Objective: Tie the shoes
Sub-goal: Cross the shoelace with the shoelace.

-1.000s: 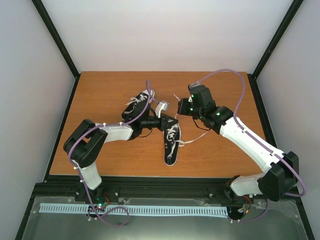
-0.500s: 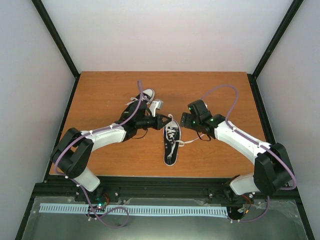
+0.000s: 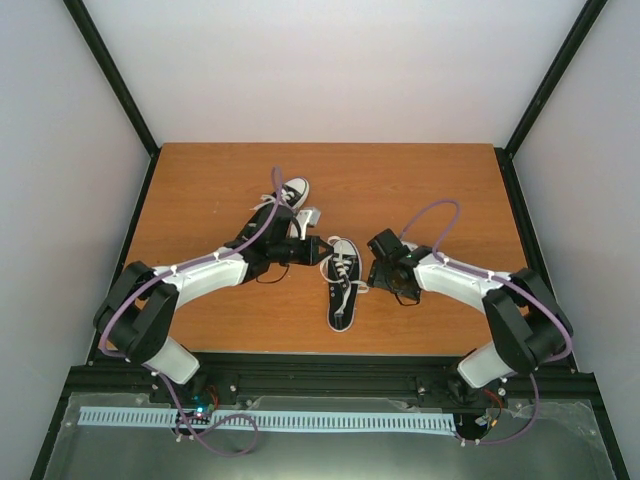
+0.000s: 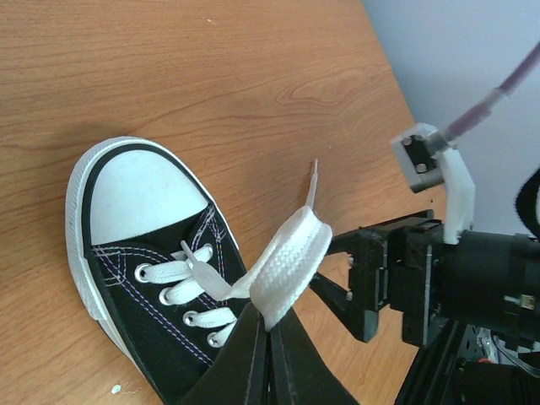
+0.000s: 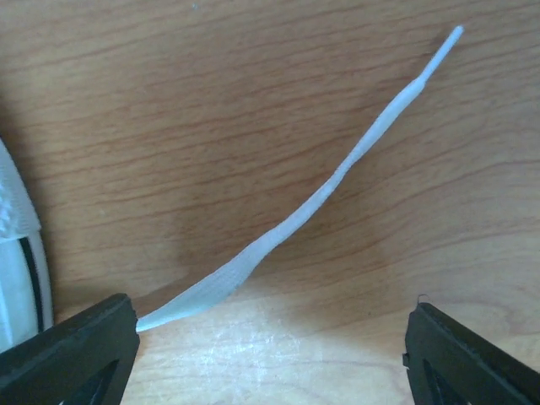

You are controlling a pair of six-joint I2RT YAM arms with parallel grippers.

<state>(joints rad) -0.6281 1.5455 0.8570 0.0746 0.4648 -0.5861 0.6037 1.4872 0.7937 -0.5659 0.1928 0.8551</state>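
Pinching a flat white lace [image 4: 291,257], the left gripper [image 4: 270,333] has its two jaws pressed tight together. The lace is squeezed between the jaws. From there it runs down to the lace holes of the near shoe [image 4: 139,202]. This shoe is black with a white toe cap [image 4: 143,190].

From above, the near shoe [image 3: 342,290] lies flat in the middle of the brown wooden table [image 3: 200,180]. Its toe points away from the arms. The left gripper [image 3: 325,250] is right at the left side of the toe.

The other shoe [image 3: 292,190] is farther back and to the left. The left arm covers part of it, so mostly its white toe shows.

The right gripper [image 3: 378,262] is low, just beside the right side of the near shoe. Its jaws are spread wide apart and hold nothing. In its own camera the right gripper [image 5: 270,325] has wood and a second lace between its fingers [image 5: 67,350]. This lace [image 5: 321,198] lies on the wood. It starts by one finger and goes up to a thin tip. I cannot tell if it touches that finger.
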